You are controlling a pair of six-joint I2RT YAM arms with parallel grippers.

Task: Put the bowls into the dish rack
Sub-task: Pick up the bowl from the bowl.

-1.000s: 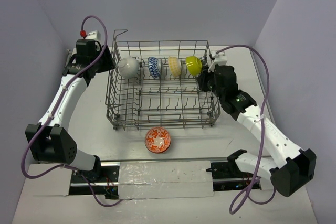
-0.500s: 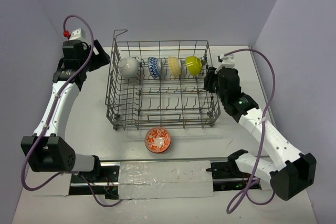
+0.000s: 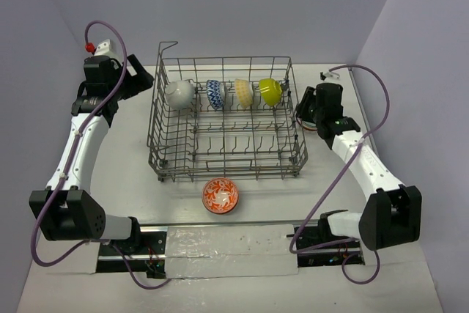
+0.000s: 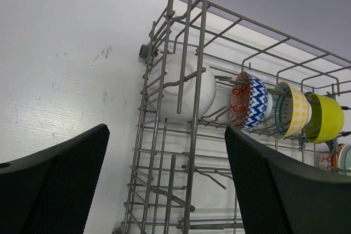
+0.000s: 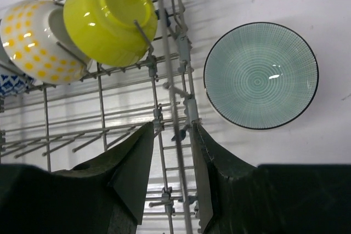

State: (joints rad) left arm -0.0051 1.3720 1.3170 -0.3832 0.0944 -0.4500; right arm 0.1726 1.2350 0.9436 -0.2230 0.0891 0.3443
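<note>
The grey wire dish rack point(image 3: 227, 159) sits mid-table. Four bowls stand on edge in its back row: white point(image 3: 179, 94), blue patterned point(image 3: 215, 94), pale yellow point(image 3: 243, 92) and lime point(image 3: 270, 91). An orange patterned bowl point(image 3: 220, 196) rests on the table in front of the rack. A grey-green ribbed bowl point(image 5: 261, 75) lies on the table just right of the rack. My left gripper point(image 4: 165, 130) hangs wide open, left of the rack's back left corner, holding nothing. Over the rack's right wall my right gripper point(image 5: 171, 127) is open with only rack wire point(image 5: 176, 89) below the gap.
The raised corner loop point(image 3: 168, 45) of the rack stands at its back left. Purple cables point(image 3: 366, 119) arc over both arms. Grey walls close in behind and at both sides. A taped strip point(image 3: 231, 243) runs along the near edge between the arm bases.
My left gripper drew back left from the white bowl and opened wide. My right gripper pulled back right from the lime bowl to the rack's right wall.
</note>
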